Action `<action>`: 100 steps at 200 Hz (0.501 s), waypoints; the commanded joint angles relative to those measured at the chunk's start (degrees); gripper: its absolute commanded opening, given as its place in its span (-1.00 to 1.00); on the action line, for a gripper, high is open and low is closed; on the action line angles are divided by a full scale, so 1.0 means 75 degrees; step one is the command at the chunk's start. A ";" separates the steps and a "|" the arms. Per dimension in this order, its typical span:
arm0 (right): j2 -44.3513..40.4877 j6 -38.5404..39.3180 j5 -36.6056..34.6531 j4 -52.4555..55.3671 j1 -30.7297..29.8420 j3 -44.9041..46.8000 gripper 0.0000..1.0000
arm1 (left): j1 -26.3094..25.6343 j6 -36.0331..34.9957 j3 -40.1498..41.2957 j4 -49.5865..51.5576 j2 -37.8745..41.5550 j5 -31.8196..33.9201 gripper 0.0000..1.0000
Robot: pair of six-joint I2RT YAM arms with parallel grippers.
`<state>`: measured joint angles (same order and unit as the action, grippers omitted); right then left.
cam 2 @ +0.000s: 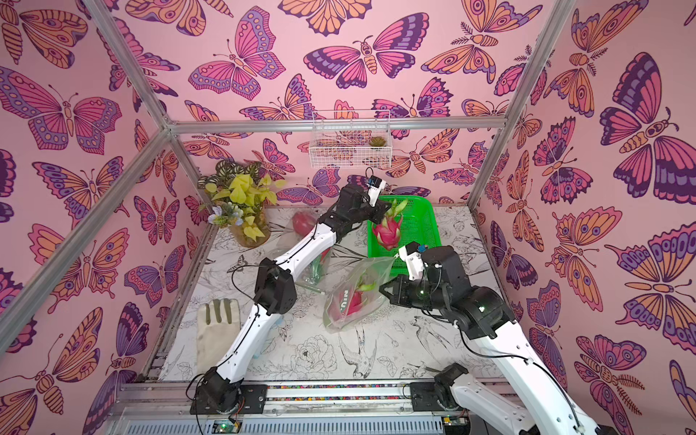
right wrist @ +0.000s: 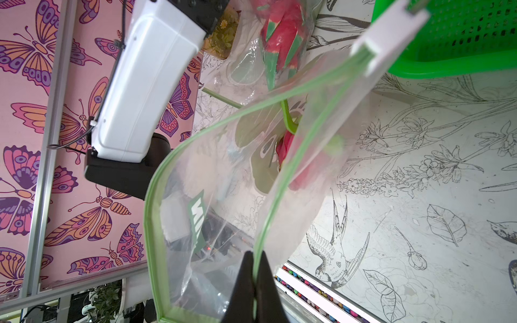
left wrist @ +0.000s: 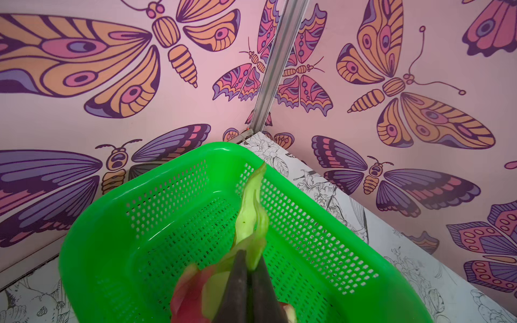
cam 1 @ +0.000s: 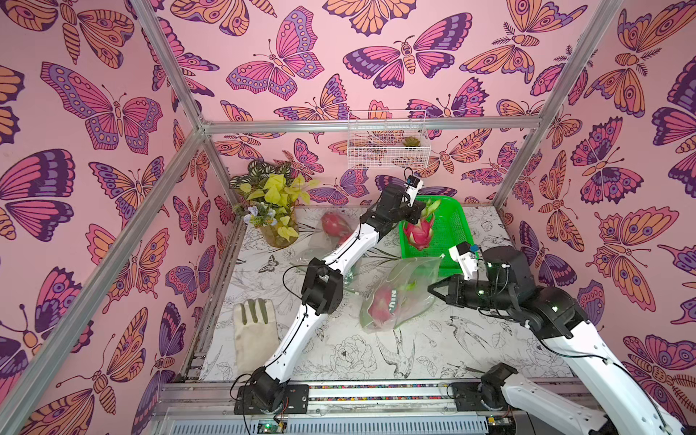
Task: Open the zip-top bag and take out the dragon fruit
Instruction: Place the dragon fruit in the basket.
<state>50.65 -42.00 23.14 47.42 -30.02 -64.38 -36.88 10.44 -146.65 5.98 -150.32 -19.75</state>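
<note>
1. A dragon fruit [cam 1: 418, 228] with magenta skin was held up by its long green leafy end [left wrist: 251, 212] over the near-left part of a green perforated basket [cam 1: 452, 229]; in both top views it hung above the basket's floor, and whether it touched the floor could not be told.
2. The left gripper [left wrist: 249, 272] was seen clamped on that leafy end, its two dark fingers pressed close together around the leaf in the left wrist view.
3. A second dragon fruit [cam 1: 382, 305] was left inside a clear zip-top bag [cam 1: 399, 297] with a green seal strip, lying on the table just in front of the basket.
4. The bag's mouth was seen gaping open in the right wrist view, with a white slider [right wrist: 389, 39] at the far end of the strip.
5. The right gripper [right wrist: 254, 258] was clenched on one side of the bag's green-edged rim.
6. Another dragon fruit [cam 1: 333, 222] was seen in a second clear bag [cam 1: 324, 241] farther back, partly hidden by the left arm.
7. A cream work glove [cam 1: 254, 331] was laid flat at the table's left side, a potted plant [cam 1: 273, 203] was stood in the back-left corner, and a white wire basket [cam 1: 388, 141] was hung on the rear wall.
</note>
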 commanded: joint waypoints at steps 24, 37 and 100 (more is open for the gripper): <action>0.0009 -0.0037 -0.0027 -0.0076 0.0041 -0.0220 -1.00 | 0.0175 0.0160 -0.0193 -0.1034 -0.0380 0.0301 -1.00; 0.0028 -0.0026 -0.0036 -0.0076 0.0042 -0.0228 -1.00 | 0.0174 0.0116 -0.0193 -0.1055 -0.0421 0.0619 -1.00; 0.0170 -0.0072 0.0029 -0.0303 0.0047 -0.0243 -1.00 | 0.0183 -0.0074 -0.0126 -0.1149 -0.0148 0.0753 -0.10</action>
<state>51.46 -42.04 23.16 46.92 -30.02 -64.47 -35.75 10.72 -146.67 -0.56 -153.27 -14.59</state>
